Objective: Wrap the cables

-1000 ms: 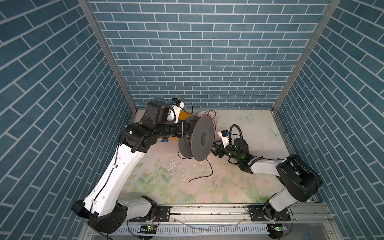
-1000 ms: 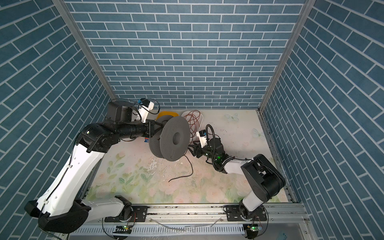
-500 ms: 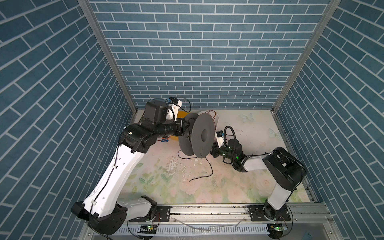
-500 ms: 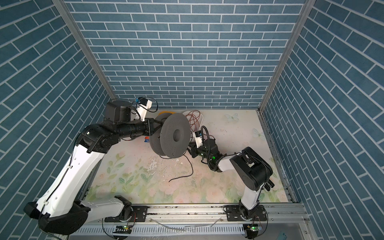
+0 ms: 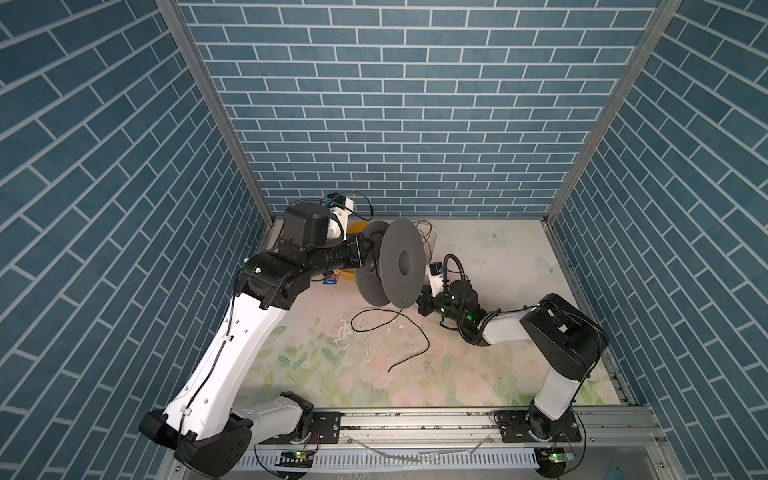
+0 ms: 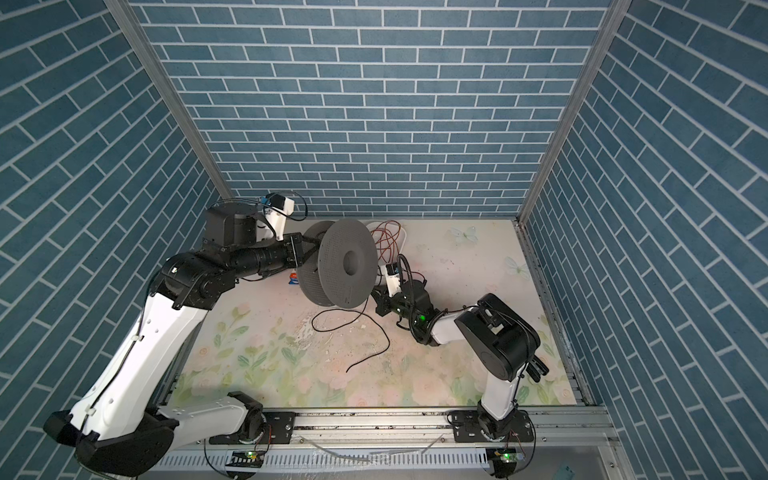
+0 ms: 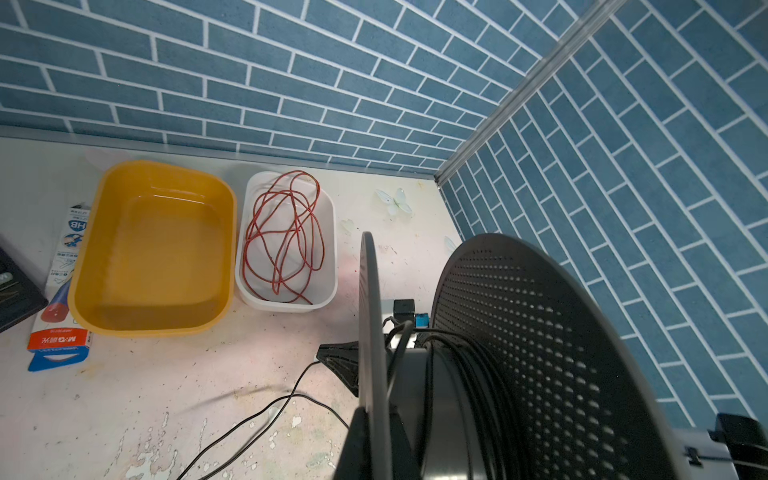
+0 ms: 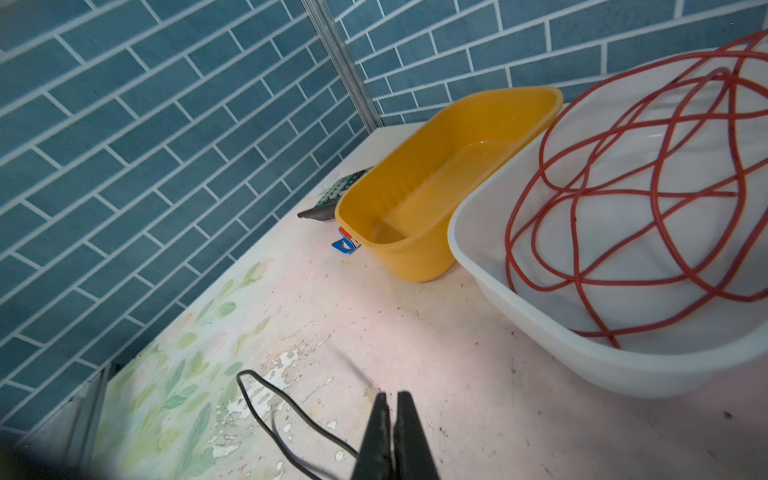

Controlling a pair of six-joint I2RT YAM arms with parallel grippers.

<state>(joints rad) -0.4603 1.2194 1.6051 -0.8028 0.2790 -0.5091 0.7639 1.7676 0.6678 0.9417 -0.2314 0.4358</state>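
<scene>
Left gripper (image 6: 306, 249) is clamping the spool (image 5: 403, 262) by a flange, holding it on edge above the table (image 5: 498, 257). Cord (image 8: 272, 387) is partly wound, its tail lying below. Right gripper (image 8: 392, 401) is pressed closed beside it, and I cannot tell if it is pinching the cord. Feeding it taut between the flanges seems best.

The left gripper (image 6: 311, 246) holds the grey spool (image 6: 347, 266) lifted above the desk (image 6: 457, 266). The black cable (image 6: 328, 331) lies in a loop under it. The right gripper (image 6: 376, 296) is just beside the spool's lower edge.
</scene>
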